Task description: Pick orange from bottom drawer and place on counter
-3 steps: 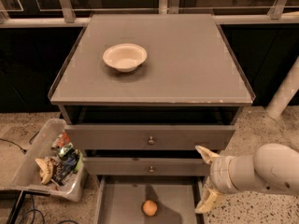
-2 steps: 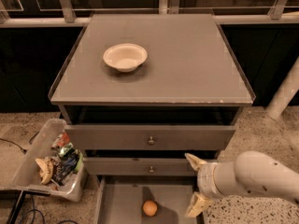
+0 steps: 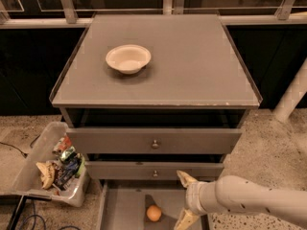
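The orange [image 3: 154,213] lies on the grey floor of the open bottom drawer [image 3: 124,210], near its middle. My gripper [image 3: 184,199] comes in from the right on a white arm, open, with one yellowish fingertip [image 3: 184,178] up by the middle drawer front and the other low by the drawer's right side. It sits just right of the orange and does not touch it. The counter [image 3: 192,66] is the flat grey cabinet top above.
A white bowl [image 3: 128,58] stands on the counter's left half. Two closed drawer fronts with round knobs [image 3: 155,143] sit above the open drawer. A bin of wrappers [image 3: 50,169] stands on the floor at left. A white post [image 3: 292,97] is at right.
My arm and gripper have moved left, from beside the cabinet's right edge to over the open bottom drawer, closer to the orange. The orange has not moved.
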Robot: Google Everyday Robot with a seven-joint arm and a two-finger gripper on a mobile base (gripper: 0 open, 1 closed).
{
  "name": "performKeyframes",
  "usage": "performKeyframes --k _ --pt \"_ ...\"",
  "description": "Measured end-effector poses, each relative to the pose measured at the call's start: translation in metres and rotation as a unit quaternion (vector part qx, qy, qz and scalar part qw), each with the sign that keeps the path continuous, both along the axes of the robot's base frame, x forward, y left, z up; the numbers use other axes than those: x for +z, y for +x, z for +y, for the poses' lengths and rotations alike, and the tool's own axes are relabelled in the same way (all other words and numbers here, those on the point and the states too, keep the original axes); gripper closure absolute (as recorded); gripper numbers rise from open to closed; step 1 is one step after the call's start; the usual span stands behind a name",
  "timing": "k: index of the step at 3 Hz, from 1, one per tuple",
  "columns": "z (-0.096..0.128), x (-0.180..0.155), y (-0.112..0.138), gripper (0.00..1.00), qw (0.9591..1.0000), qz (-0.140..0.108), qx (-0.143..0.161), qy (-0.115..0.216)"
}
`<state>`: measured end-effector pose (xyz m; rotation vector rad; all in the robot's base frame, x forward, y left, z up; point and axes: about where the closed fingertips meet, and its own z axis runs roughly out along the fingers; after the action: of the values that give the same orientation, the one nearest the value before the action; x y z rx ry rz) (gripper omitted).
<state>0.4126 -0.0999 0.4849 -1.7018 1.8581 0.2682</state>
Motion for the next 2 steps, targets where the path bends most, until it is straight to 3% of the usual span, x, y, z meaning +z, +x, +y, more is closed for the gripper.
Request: performKeyframes --k 2 --pt "0.01 -0.081 0.019 0.0 0.9999 0.002 -0.002 0.011"
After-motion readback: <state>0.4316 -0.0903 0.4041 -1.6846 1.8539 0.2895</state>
